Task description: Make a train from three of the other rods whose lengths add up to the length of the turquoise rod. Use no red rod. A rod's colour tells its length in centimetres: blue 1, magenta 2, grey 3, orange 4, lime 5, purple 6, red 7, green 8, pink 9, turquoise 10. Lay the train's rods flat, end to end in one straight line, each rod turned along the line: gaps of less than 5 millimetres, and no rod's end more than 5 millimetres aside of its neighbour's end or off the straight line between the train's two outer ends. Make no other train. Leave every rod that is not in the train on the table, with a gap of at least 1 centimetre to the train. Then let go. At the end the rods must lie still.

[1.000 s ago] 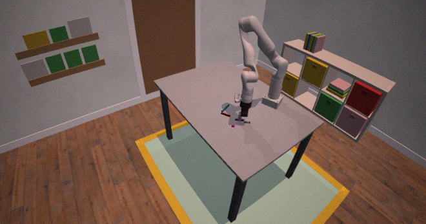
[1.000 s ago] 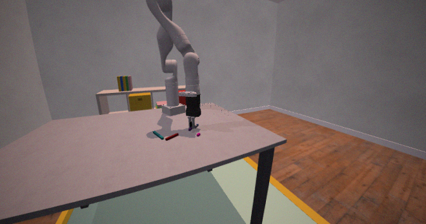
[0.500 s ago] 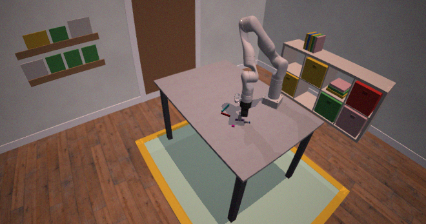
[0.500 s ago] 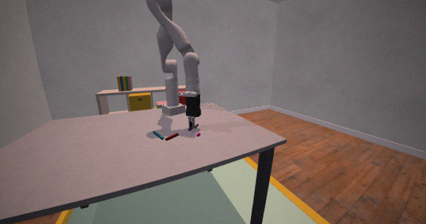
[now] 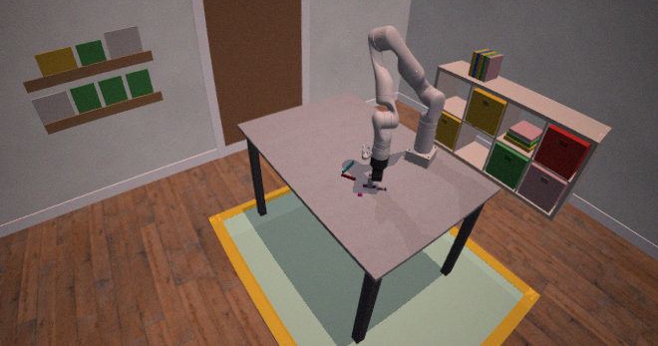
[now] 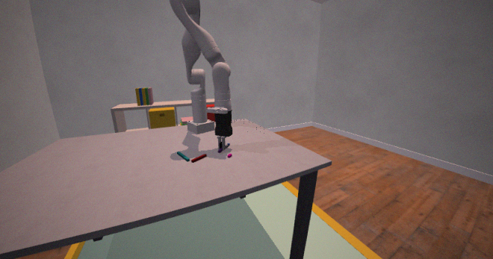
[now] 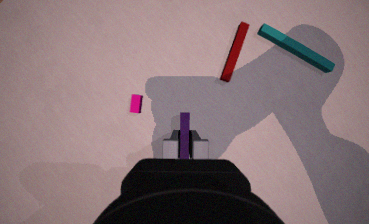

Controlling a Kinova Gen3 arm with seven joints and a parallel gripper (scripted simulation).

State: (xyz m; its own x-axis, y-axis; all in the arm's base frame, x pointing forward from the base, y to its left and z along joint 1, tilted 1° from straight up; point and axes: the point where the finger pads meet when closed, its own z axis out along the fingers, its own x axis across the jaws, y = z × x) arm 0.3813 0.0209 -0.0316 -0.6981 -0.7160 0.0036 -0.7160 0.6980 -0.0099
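My gripper (image 7: 184,139) is shut on the purple rod (image 7: 185,135), which lies flat on the table and points away from the wrist camera. It also shows in the top view (image 5: 369,186) and the exterior view (image 6: 221,149). The short magenta rod (image 7: 136,103) (image 5: 360,194) lies apart to the left. The red rod (image 7: 234,51) and the turquoise rod (image 7: 295,47) lie further off, their near ends close together.
The arm's base (image 5: 421,156) stands on the table behind the rods. A small pale part (image 5: 366,150) sits on the arm's wrist. A shelf unit (image 5: 518,130) with coloured boxes stands beyond the table's far side.
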